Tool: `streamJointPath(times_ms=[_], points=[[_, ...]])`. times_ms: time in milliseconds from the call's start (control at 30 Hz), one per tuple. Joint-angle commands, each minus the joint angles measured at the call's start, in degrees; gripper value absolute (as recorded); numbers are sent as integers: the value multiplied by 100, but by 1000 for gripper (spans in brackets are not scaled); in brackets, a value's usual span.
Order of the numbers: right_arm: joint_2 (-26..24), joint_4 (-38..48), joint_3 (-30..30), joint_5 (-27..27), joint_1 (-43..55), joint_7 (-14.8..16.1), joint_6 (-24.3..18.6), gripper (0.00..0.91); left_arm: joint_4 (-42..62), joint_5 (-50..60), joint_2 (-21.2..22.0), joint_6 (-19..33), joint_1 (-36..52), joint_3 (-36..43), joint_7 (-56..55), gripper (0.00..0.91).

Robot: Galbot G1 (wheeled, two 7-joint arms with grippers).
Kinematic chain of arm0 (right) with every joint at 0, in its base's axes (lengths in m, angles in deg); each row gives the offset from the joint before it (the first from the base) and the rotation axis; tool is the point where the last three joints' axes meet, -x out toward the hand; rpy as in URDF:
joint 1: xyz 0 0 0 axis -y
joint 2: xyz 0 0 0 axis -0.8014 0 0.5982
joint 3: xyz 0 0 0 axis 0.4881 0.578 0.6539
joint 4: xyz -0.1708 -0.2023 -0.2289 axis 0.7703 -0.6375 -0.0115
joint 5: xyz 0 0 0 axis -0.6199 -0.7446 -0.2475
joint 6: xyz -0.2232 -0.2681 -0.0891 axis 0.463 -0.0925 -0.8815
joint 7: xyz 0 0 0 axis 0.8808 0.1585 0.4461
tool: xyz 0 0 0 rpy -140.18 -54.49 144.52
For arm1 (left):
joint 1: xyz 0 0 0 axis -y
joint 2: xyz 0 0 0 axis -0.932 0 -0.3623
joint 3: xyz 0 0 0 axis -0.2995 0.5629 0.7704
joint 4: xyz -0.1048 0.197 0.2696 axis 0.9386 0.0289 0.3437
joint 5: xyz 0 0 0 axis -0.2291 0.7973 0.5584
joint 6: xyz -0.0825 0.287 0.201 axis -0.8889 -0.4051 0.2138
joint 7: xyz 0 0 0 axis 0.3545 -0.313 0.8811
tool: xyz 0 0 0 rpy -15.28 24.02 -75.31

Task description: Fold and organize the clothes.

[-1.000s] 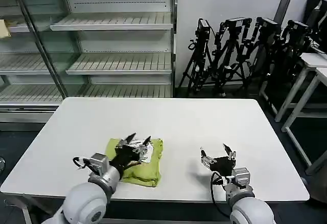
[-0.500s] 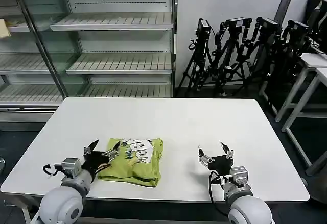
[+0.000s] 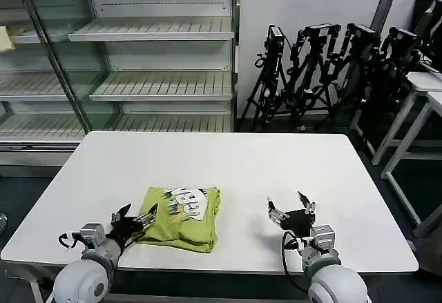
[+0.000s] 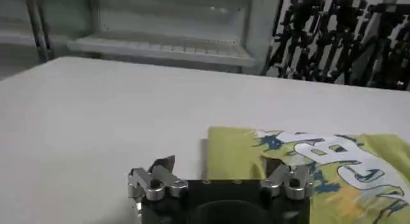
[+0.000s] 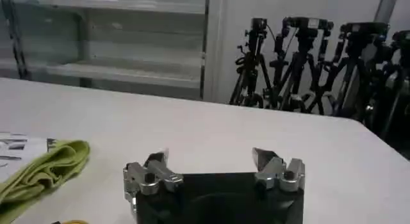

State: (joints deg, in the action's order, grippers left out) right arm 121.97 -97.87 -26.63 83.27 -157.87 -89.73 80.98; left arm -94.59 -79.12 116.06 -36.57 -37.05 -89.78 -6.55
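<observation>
One shirt (image 3: 181, 219), lime green, folded into a compact rectangle with a white and blue print on top. Lying flat on the white table (image 3: 276, 165), in the near left part, close to the front edge. Thicker rolled fold along the near side, visible in the right wrist view as a soft lime bundle (image 5: 38, 171).

Left gripper (image 3: 137, 214) low at the near left corner of the table, just beside the left edge of the shirt, pointing toward it. Fingers spread apart, holding nothing. In the left wrist view (image 4: 218, 171), one fingertip over bare table and the other in front of the near corner of the shirt (image 4: 320, 174); impossible to tell whether touching the cloth or only near it.

Right gripper (image 3: 286, 203) over the near right part of the table, well apart from the shirt, with bare white surface between them. Fingers also wide open and empty, seen the same way from the right wrist (image 5: 208, 156).

Behind the table, empty metal shelves (image 3: 159, 54) behind glass on the left, and several black tripods (image 3: 331, 68) against the wall on the right.
</observation>
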Motion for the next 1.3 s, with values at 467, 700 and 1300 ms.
streamJointPath(times_ms=[467, 700, 1300], points=[[21, 20, -2, -30, 9, 3, 6, 907, 249, -98, 226, 134, -28, 170, 359, 10], [36, 16, 18, -43, 6, 1, 4, 907, 269, -4, 230, 144, -20, 175, 360, 10], [56, -139, 98, -54, 37, 1, 71, 907, 174, 274, -1279, -569, -95, -1990, 715, 10]])
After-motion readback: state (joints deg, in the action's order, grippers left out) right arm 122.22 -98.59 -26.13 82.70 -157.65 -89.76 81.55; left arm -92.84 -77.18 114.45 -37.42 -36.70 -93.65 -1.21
